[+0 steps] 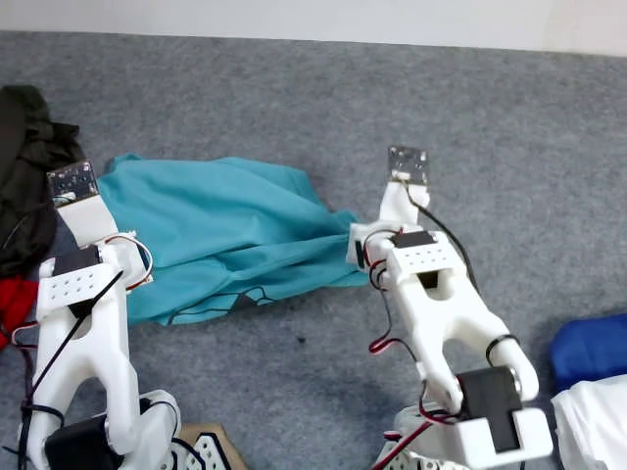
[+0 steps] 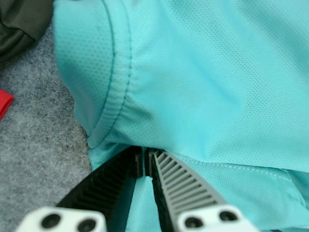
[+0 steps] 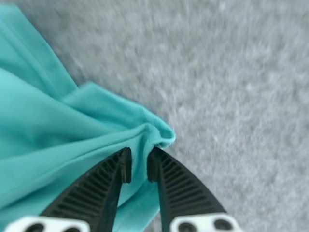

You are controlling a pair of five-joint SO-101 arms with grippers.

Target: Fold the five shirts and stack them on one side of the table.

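The left gripper (image 2: 146, 160) has its jaws drawn almost together on a thin layer of the teal shirt (image 2: 203, 72). The cloth is a fine mesh knit. Just past the jaws a ribbed, stitched hem curves across it; whether that is collar or sleeve cannot be told. The right gripper (image 3: 139, 160) stands narrow, with a bunched corner of the shirt between its jaws. From there the fabric fans out in long folds over the grey table (image 3: 231, 72).

From above, the shirt lies from the table's left part to its middle, stretched between the two grippers. It is broad and rumpled at the left arm and tapers to a twisted point at the right one. A dark line of print shows along its near edge. The left arm covers the shirt's left edge, and the right arm's wrist hides the spot where it holds.

At the near right corner lies a white cloth (image 1: 593, 421), with a blue cloth (image 1: 588, 348) just beyond it, both well apart from the teal shirt. On the left edge a red cloth (image 1: 12, 299) lies beside the left arm. Farther back, a dark garment (image 1: 24, 166) is heaped near the shirt's left end.
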